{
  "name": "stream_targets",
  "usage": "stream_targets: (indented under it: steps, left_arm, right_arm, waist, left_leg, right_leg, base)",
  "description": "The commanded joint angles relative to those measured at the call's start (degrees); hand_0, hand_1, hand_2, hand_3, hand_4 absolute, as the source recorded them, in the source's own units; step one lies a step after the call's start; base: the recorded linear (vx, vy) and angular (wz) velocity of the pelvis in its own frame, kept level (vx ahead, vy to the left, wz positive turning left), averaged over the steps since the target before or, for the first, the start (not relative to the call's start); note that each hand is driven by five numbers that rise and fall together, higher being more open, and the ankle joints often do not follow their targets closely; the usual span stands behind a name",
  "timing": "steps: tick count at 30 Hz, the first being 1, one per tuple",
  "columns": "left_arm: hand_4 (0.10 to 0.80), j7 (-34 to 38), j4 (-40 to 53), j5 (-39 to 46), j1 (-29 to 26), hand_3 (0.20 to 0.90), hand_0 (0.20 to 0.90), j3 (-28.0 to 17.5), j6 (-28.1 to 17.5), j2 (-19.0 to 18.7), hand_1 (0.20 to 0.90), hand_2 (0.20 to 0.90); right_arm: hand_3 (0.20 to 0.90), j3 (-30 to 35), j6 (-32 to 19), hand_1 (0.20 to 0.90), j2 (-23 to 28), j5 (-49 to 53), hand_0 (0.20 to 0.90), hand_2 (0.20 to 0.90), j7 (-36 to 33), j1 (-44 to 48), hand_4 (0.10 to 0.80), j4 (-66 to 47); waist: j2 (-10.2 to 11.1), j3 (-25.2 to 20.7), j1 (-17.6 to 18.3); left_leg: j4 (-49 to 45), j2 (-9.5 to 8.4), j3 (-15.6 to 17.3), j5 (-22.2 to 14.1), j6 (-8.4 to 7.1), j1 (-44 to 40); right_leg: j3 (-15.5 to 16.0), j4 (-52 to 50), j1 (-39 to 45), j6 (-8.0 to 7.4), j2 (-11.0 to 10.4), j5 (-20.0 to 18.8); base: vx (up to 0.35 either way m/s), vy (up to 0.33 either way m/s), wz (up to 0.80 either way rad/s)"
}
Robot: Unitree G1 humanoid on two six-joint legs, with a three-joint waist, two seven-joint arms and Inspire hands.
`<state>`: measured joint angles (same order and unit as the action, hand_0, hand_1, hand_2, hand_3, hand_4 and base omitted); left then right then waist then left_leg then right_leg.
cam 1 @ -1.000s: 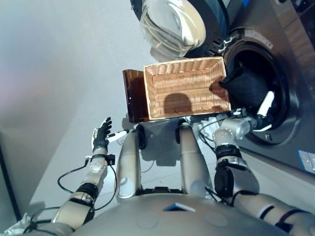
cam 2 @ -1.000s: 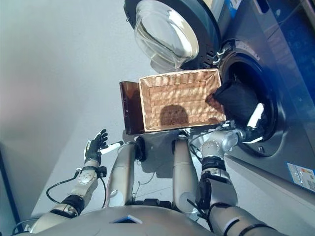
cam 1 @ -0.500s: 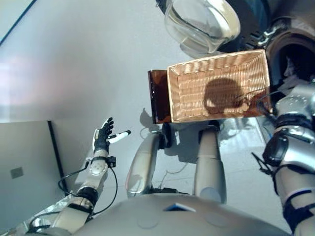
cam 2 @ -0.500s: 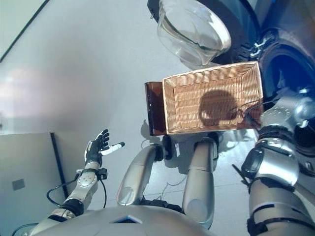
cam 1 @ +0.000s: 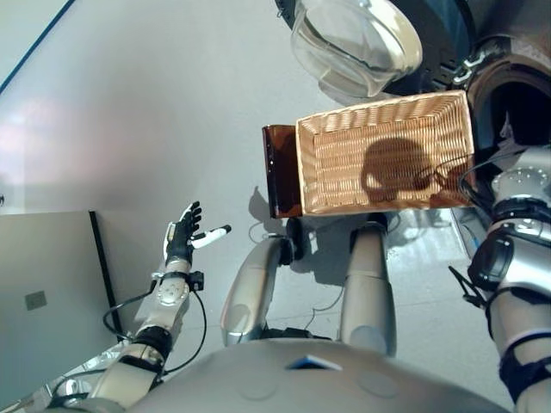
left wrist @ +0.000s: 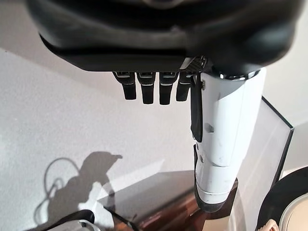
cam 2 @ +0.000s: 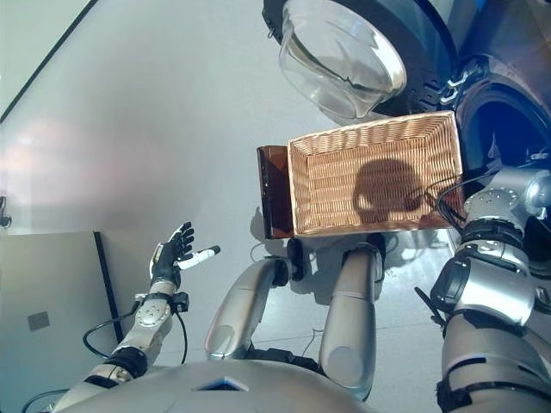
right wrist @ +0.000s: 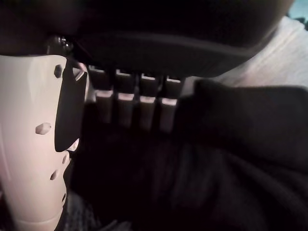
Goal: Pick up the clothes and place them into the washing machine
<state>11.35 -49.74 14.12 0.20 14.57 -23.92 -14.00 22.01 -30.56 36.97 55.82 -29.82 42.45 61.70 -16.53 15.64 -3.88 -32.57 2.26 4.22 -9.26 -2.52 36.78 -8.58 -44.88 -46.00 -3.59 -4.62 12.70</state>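
The wicker basket [cam 1: 387, 155] rests on the dark brown box [cam 1: 280, 172] beside the washing machine and holds no clothes. My right arm [cam 1: 521, 194] reaches into the machine's dark drum [cam 2: 504, 103]. In the right wrist view my right hand [right wrist: 130, 103] has straight fingers and a straight white thumb over a dark garment [right wrist: 231, 159] lying in the drum. My left hand [cam 1: 181, 241] hangs open and empty over the floor at the lower left, far from the basket; it also shows in the left wrist view [left wrist: 151, 89].
The machine's round glass door [cam 1: 357, 43] stands open above the basket. A grey panel [cam 1: 43, 301] with a dark edge lies at the lower left. Pale floor spreads to the left of the box.
The camera has shifted since a second ago. My right hand, then at the drum's mouth with a dark garment, has gone deeper inside. The left hand has risen a little.
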Motion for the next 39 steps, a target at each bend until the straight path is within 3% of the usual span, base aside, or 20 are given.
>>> stream_targets:
  steps: [1, 7, 8, 11, 13, 16, 25, 31, 37, 39]
  left_arm:
    - [0.800, 1.51, -3.12, 2.22, -1.40, 0.900, 0.900, -3.27, -1.40, -2.87, 0.900, 0.900]
    - [0.800, 1.31, -5.31, 2.46, -2.54, 0.900, 0.900, -3.71, -0.51, -1.89, 0.900, 0.900]
    - [0.800, 1.31, -5.34, 2.45, -2.50, 0.900, 0.900, -3.73, -0.54, -1.99, 0.900, 0.900]
    - [0.800, 1.11, -6.34, 1.38, -2.10, 0.900, 0.900, -4.82, 0.21, -1.70, 0.900, 0.900]
    - [0.800, 1.12, -6.55, 1.04, -1.90, 0.900, 0.900, -4.86, 0.30, -1.77, 0.900, 0.900]
    - [0.800, 0.85, -7.60, 0.11, -1.37, 0.900, 0.900, -5.96, 0.95, -1.74, 0.900, 0.900]
    - [0.800, -0.34, -10.33, -1.53, -1.37, 0.900, 0.900, -7.95, 1.83, -1.69, 0.900, 0.900]
    - [0.800, -2.13, -13.36, -3.42, -0.40, 0.900, 0.900, -9.21, 2.55, -1.62, 0.900, 0.900]
    - [0.800, -3.89, -16.29, -5.05, 0.26, 0.900, 0.900, -9.79, 3.17, -1.44, 0.900, 0.900]
    - [0.800, -5.93, -18.95, -6.30, -0.03, 0.900, 0.900, -8.67, 3.87, -1.29, 0.900, 0.900]
  right_arm:
    - [0.900, -4.34, -5.35, 0.900, 4.28, -1.56, 0.900, 0.900, 5.06, 2.57, 0.800, -5.05]
    - [0.900, -6.03, -1.64, 0.900, -6.63, 0.39, 0.900, 0.900, 9.48, -3.71, 0.800, -3.56]
    - [0.900, -5.98, -1.66, 0.900, -6.74, 0.52, 0.900, 0.900, 9.64, -3.83, 0.800, -3.58]
    - [0.900, -6.94, -1.13, 0.900, -13.98, 1.12, 0.900, 0.900, 11.70, -7.96, 0.800, -4.14]
    - [0.900, -7.21, -0.94, 0.900, -15.49, 1.53, 0.900, 0.900, 12.23, -8.68, 0.800, -4.82]
    - [0.900, -8.26, -0.37, 0.900, -21.65, 3.19, 0.900, 0.900, 14.62, -13.12, 0.800, -5.49]
    - [0.900, -10.43, 3.04, 0.900, -27.24, 3.83, 0.900, 0.900, 19.02, -19.41, 0.800, -1.30]
    - [0.900, -11.48, 5.70, 0.900, -28.77, 0.89, 0.900, 0.900, 22.06, -26.56, 0.800, -1.10]
    - [0.900, -14.87, 9.47, 0.900, -28.22, -11.74, 0.900, 0.900, 21.81, -33.06, 0.800, 1.75]
    - [0.900, -18.38, 12.00, 0.900, -27.22, -23.59, 0.900, 0.900, 21.07, -36.68, 0.800, 4.07]
  waist:
    - [2.05, -6.16, 0.36]
    - [5.02, -4.81, 0.64]
    - [5.10, -4.80, 0.70]
    - [7.30, -4.40, 0.35]
    - [7.75, -4.42, 0.43]
    - [9.81, -4.73, 0.42]
    - [14.22, -5.89, -0.21]
    - [17.53, -9.36, 0.42]
    - [19.15, -12.55, 1.70]
    - [19.74, -14.57, 2.56]
  left_leg:
    - [-1.50, -0.74, 1.83, -3.73, 2.07, -1.35]
    - [0.46, -0.97, 1.24, -2.50, 2.23, -3.68]
    - [0.37, -0.97, 1.18, -2.54, 2.23, -3.69]
    - [-1.07, -0.67, 0.11, -2.98, 2.49, -3.92]
    - [-0.84, -0.67, -0.02, -3.03, 2.53, -4.35]
    - [1.02, -0.75, -0.45, -3.08, 2.73, -7.79]
    - [7.62, -1.51, -1.64, -1.73, 2.88, -16.44]
    - [14.86, -2.32, -1.71, -0.20, 2.83, -23.53]
    - [21.05, -2.57, -1.28, 1.85, 2.56, -28.42]
    - [25.13, -2.75, -1.53, 3.44, 2.27, -31.74]
  right_leg:
    - [2.56, 10.98, 5.85, 2.72, 2.24, -4.37]
    - [3.85, 13.29, 9.44, 2.61, 1.85, -5.44]
    - [3.90, 13.26, 9.50, 2.62, 1.84, -5.39]
    - [4.61, 13.22, 11.26, 2.77, 2.09, -5.40]
    - [4.75, 13.53, 11.78, 2.69, 2.03, -5.49]
    - [5.46, 15.33, 15.46, 2.14, 1.40, -5.61]
    - [6.98, 22.68, 25.15, 0.84, 0.02, -7.53]
    - [8.10, 29.16, 32.11, -0.31, -0.77, -9.21]
    - [8.25, 33.68, 35.83, -1.20, -1.18, -11.20]
    - [7.91, 36.18, 37.92, -1.87, -1.60, -12.74]
  base:
    - [0.007, 0.043, 0.07]
    - [0.001, 0.002, 0.03]
    - [0.007, -0.036, 0.07]
    - [0.021, -0.006, 0.08]
    - [0.038, 0.023, 0.06]
    - [0.087, 0.049, 0.05]
    - [0.115, 0.028, 0.06]
    - [0.141, 0.050, 0.07]
    - [0.077, 0.040, 0.01]
    - [0.056, 0.037, -0.03]
